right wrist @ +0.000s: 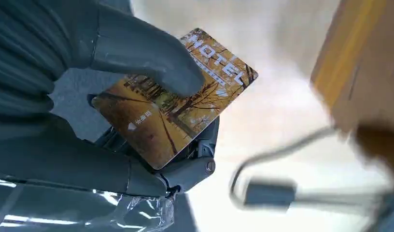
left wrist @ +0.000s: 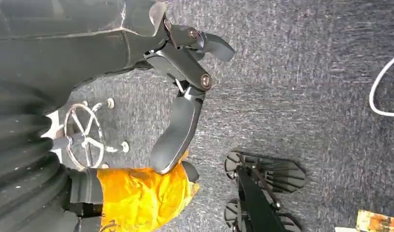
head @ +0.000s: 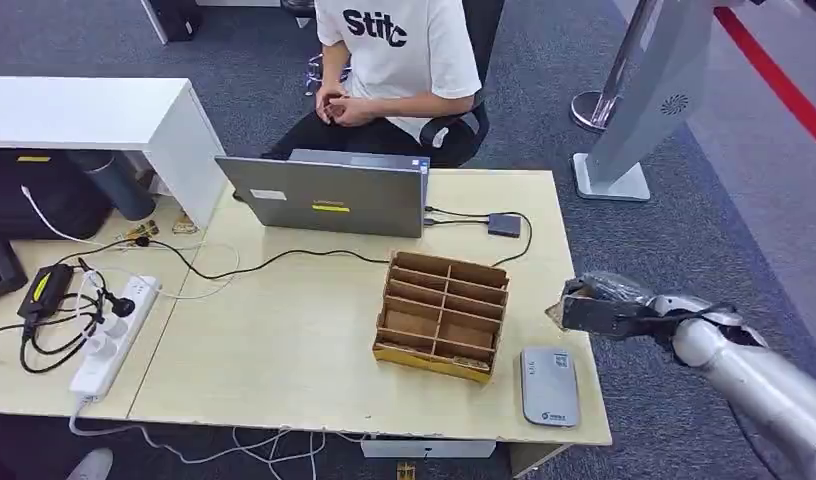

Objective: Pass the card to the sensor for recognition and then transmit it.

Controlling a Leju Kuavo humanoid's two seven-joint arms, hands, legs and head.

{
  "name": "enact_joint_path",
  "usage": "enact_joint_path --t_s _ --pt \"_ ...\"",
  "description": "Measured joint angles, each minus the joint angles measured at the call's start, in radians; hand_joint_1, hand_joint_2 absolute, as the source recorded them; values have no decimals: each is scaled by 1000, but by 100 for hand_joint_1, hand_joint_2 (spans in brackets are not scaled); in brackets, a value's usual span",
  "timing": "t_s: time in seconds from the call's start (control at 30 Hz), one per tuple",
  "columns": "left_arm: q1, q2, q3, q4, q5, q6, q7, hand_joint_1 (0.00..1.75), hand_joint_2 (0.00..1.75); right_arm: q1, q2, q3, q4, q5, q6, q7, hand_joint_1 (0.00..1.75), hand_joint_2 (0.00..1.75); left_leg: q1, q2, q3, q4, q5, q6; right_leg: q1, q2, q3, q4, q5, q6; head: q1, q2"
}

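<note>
One card, pinched under the thumb of my right robot hand, hangs just off the surface's edge. I judge nothing done yet: the sensor lies near, below the robot hand, untouched; handover follows.

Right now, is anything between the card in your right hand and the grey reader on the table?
Nothing visible. The right hand holds the orange hotel card off the table's right edge; the flat grey card reader lies nearby, beside the wooden divided box.
</note>
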Motion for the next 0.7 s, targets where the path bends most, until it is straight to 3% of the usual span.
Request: enact_joint_path --t_s 0.1,0.2,0.27,0.53,0.7 --pt "3 -2 1 0 12 4 -11 0 175 81 19 -179 -105 94 -128 37 175 175 0 -1 -3 0 0 0 0 -1 -1 0 0 0 0 0" --pt "0 -3 1 0 6 5 -18 0 175 87 86 -312 -173 169 -170 45 175 175 0 2 -2 -1 0 0 0 2 -2 1 0 -1 -1 0" --pt "-2 -6 0 0 -4 3 -18 0 175 48 148 -350 -175 241 -179 56 175 175 0 3 -2 -1 2 -3 0 3 -2 2 1 -1 0 0" --pt "-61 -9 -40 0 -81 -14 52 0 175 -267 541 -318 76 316 -145 53 175 175 3 7 -5 -1 10 -10 1 9 -11 6 8 -6 0 0" --pt "-104 -12 -82 0 -123 -23 91 0 175 -371 737 -286 258 316 -164 67 175 175 6 7 -6 -1 11 -11 4 8 -12 6 9 -7 0 0"
